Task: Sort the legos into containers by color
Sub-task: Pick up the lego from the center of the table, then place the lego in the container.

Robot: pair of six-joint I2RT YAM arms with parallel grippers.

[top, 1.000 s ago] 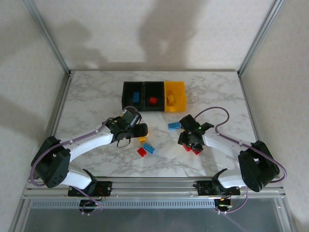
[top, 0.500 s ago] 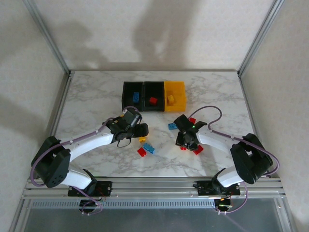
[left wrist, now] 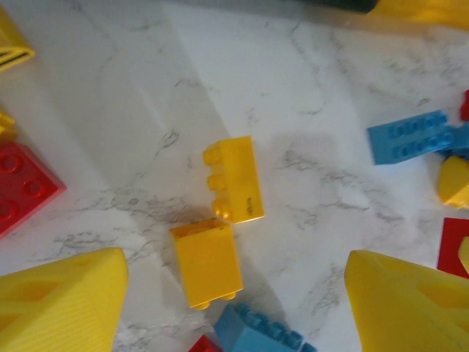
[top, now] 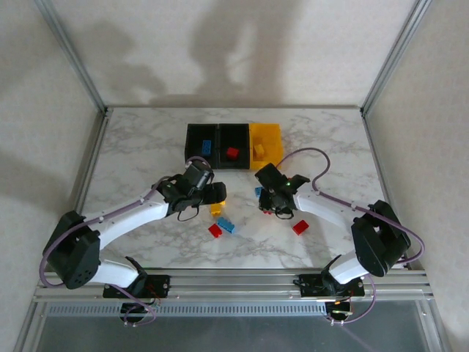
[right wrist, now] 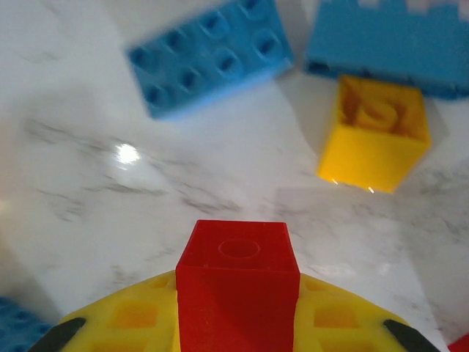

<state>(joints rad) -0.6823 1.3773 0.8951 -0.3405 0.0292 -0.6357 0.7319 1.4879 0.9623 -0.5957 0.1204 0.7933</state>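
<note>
**A:** Right arm has swung up and left toward the bins, leaving a loose red brick (top: 300, 226) behind on the counter (top: 139, 161).

**B:** And the right fingers (right wrist: 124, 319)?

**A:** Clamped on a red brick (right wrist: 238, 282), over the counter near a blue brick (right wrist: 212, 62) and a yellow cube (right wrist: 375, 132).

**B:** Left side?

**A:** The left fingers (left wrist: 58, 301) stand wide and hold nothing, hovering over two yellow bricks (left wrist: 234, 180).

**B:** How should the carry go?

**A:** I'd lift first so nothing below gets knocked. Then travel to the middle bin (top: 234, 127), the black one with red already in it. Centre over it, come low, and only then let go. A high drop could bounce the brick into a neighbouring bin.
</note>
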